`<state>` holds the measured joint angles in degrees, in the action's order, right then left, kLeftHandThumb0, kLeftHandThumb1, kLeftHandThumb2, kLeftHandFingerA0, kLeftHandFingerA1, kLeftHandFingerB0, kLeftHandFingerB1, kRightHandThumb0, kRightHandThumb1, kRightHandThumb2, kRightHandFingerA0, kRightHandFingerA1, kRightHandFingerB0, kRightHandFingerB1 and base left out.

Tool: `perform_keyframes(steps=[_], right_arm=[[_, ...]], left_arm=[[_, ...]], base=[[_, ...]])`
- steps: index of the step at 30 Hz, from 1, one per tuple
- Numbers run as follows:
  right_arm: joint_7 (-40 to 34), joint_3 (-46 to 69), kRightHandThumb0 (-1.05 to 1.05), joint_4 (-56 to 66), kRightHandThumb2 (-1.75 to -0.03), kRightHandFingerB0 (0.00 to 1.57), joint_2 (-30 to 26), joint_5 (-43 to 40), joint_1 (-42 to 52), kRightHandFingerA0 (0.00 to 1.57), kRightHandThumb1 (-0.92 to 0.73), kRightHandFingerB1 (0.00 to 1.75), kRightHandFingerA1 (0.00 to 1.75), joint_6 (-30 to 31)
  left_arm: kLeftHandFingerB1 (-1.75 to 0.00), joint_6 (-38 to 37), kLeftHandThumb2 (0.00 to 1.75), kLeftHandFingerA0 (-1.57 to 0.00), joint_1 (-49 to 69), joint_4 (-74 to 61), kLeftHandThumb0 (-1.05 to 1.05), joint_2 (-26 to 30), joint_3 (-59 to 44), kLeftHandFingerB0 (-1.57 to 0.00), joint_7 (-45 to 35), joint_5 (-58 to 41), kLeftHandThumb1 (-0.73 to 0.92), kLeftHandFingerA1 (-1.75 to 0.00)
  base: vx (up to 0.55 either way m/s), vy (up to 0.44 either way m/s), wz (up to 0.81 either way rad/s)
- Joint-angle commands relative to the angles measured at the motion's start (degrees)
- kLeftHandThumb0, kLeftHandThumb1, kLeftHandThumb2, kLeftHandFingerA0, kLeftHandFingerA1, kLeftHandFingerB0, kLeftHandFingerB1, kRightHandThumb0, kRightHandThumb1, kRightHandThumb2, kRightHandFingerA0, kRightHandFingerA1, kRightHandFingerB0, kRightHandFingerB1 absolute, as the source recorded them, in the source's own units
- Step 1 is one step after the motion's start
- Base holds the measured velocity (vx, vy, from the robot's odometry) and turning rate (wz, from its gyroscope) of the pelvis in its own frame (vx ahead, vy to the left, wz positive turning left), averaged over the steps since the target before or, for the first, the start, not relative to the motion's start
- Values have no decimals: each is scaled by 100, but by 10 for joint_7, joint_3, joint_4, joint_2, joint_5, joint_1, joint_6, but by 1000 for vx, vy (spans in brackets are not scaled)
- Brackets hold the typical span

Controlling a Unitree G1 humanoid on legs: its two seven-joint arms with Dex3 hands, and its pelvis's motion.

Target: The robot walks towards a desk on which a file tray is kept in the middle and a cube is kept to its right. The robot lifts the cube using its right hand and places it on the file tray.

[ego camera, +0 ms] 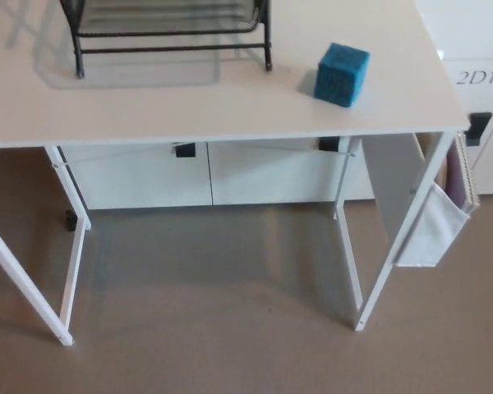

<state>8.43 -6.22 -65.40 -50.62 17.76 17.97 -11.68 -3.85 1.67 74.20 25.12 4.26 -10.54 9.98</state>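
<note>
Blue cube (343, 74) resting on the tabletop (189, 107) near its right edge and a little back from the front edge, turned so that one vertical corner faces the camera. It stands apart from the black wire tray (172, 33), which sits to its left toward the rear of the tabletop. Neither the right hand nor the left hand appears, so their fingers cannot be judged; the step in hand is taken to be the approach. To do it well, the robot should probably close squarely on the front edge and stop somewhat right of centre, so that the cube falls within reach of the right arm and the tray can be reached without leaning. Because the cube is turned, the hand may need to turn to meet two flat faces rather than corners. The tray is cut off by the upper frame edge: only its lower bars, two feet and part of the mesh show, so its landing surface cannot be assessed. The cube's far faces are hidden. A white pouch (435, 230) hangs below the right edge; the cabinet (481, 78) lettering beyond is cropped.
</note>
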Motion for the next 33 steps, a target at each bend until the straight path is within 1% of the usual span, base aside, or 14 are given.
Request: perform_keyframes(steps=[1, 15, 22, 28, 33], right_arm=[[-2, 3, -81, -1, -93, 5, 0, -3, -2, 12, -61, 27, 45, 3], [-2, 8, -81, 0, -93, 5, 2, -5, -5, 12, -61, 27, 45, 3], [-3, 9, -81, 0, -93, 5, 4, -5, -4, 12, -61, 27, 45, 3], [-3, 9, -81, 1, -93, 5, 5, -5, -5, 12, -61, 27, 45, 4], [-3, 9, -81, 1, -93, 5, 5, -5, -5, 12, -61, 27, 45, 4]], left_arm=[[-69, 1, 110, -21, -2, 1, -95, 8, 0, -15, 0, 6, 58, -78], [-69, 2, 110, -21, -12, 0, -95, 9, -3, -15, -1, 9, 58, -78], [-69, 2, 110, -21, -14, -1, -95, 10, -3, -15, -2, 10, 58, -78], [-69, 3, 110, -21, -16, 0, -95, 11, -2, -15, -3, 11, 58, -78], [-69, 3, 110, -21, -16, 1, -95, 11, -2, -15, -3, 11, 58, -78]], base=[[165, 22, 12], [207, -95, 6], [241, 77, -17], [393, 88, -4], [65, 44, 1]])
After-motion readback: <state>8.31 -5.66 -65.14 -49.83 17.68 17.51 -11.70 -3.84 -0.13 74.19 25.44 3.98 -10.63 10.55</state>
